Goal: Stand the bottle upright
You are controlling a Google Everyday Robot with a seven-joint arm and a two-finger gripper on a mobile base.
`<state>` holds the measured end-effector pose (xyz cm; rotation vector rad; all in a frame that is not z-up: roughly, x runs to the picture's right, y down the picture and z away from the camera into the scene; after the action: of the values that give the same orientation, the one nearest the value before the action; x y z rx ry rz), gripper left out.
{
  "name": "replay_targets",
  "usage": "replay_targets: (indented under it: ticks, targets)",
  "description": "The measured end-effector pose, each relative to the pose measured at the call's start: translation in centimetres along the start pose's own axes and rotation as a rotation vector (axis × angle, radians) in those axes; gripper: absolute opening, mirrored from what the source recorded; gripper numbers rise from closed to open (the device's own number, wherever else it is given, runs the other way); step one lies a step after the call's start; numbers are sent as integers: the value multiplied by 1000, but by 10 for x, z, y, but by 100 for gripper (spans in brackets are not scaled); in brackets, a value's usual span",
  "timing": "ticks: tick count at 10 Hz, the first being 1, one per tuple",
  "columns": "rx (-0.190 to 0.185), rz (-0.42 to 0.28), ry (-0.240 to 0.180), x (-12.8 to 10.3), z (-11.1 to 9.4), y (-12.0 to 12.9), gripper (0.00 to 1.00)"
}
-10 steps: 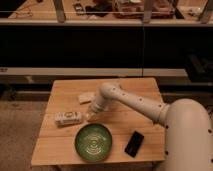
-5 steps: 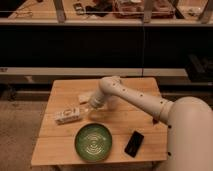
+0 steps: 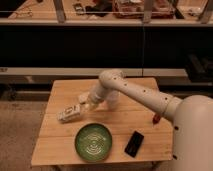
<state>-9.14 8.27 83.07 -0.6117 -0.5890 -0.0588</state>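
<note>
Across the desk the arm reaches from the right. The bottle is tilted near the left edge, not yet upright. The end effector sits at the bottle's right end; it grips, and the tipping up looks under way.

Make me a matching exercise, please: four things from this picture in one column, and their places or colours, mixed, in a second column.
1 bottle
2 bowl
3 pincer
4 flat block

a green, at the front edge of the table
b black, right of the bowl
c just right of the bottle
d whitish, on the left side

Pairs: 1-d, 2-a, 3-c, 4-b
</note>
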Motion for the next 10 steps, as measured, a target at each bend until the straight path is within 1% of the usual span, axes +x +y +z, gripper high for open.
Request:
replay_targets:
  ticks: [2, 4, 6, 8, 10]
  targets:
    - [-25, -56, 4, -15, -16, 2, 34]
    - [-64, -124, 8, -30, -28, 6, 34]
    - [-101, -190, 25, -41, -40, 8, 34]
    - [-107, -231, 44, -46, -51, 3, 34]
    - [-102, -263, 69, -49, -64, -4, 34]
